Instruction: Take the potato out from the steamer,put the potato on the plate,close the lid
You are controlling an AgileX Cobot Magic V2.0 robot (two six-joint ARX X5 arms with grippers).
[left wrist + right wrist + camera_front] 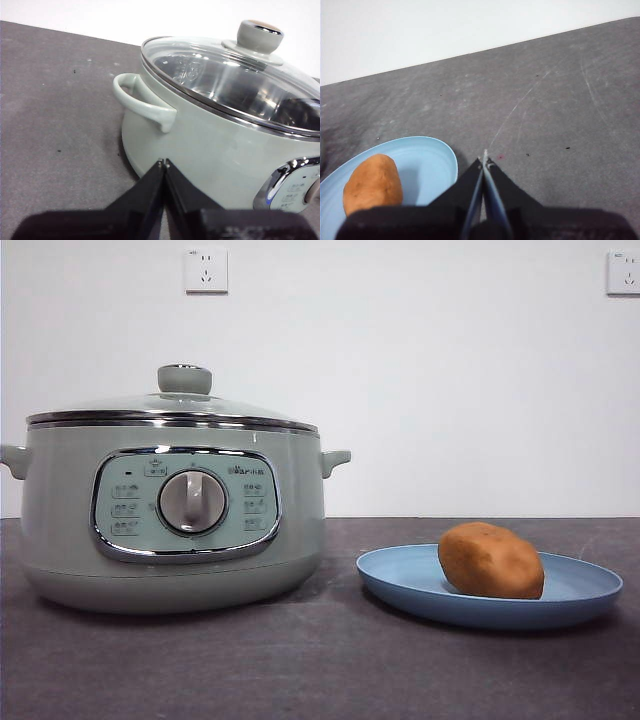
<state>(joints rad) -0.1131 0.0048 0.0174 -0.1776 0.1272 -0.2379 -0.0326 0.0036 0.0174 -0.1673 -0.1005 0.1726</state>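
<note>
The potato (491,560) lies on the light-blue plate (400,580) at the right of the table; both also show in the right wrist view, potato (373,183) on plate (427,165). The sage-green steamer (170,510) stands at the left with its glass lid (175,405) seated on the rim. The left wrist view shows the steamer (200,145) and its lid (230,75) closed. My left gripper (164,161) is shut and empty beside the steamer's side handle. My right gripper (485,161) is shut and empty beside the plate. Neither arm shows in the front view.
The dark grey tabletop (320,670) runs to a white wall with two sockets (206,270). The steamer's side handle (142,102) juts out toward my left gripper.
</note>
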